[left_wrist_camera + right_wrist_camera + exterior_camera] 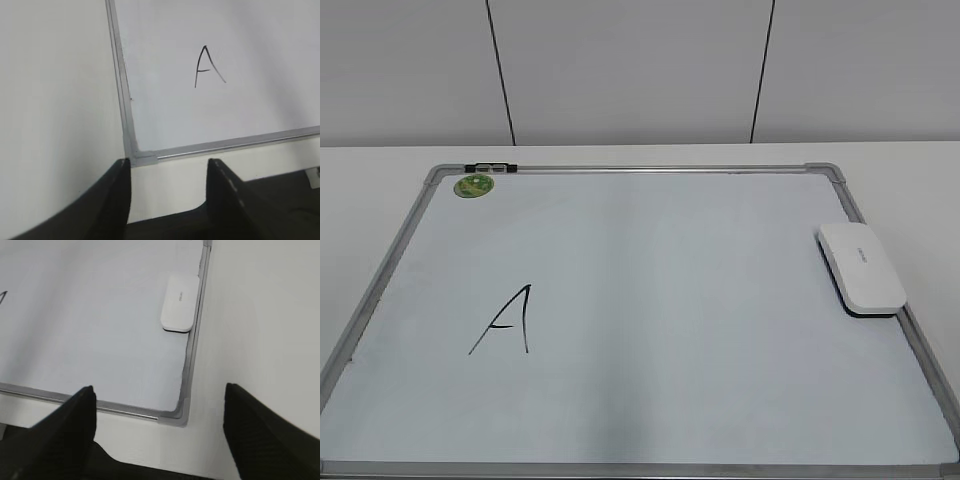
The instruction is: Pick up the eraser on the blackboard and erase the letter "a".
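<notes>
White board: the blackboard point(620, 400) lies flat on a pale table point(380, 165), silver frame all round.
Eraser: the eraser point(861, 268) rests by the board's right edge, seemingly touching the frame.
Letter: only a capital "A" point(505, 322) shows, lower left.
Green disc point(474, 185): far left corner.
Left gripper point(169, 185): jaws apart, empty, over the near left corner.
Right gripper point(159, 420): spread wide, empty, over the near right corner.

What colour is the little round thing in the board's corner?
Green, patterned: the round disc shows best in the exterior view.
</notes>
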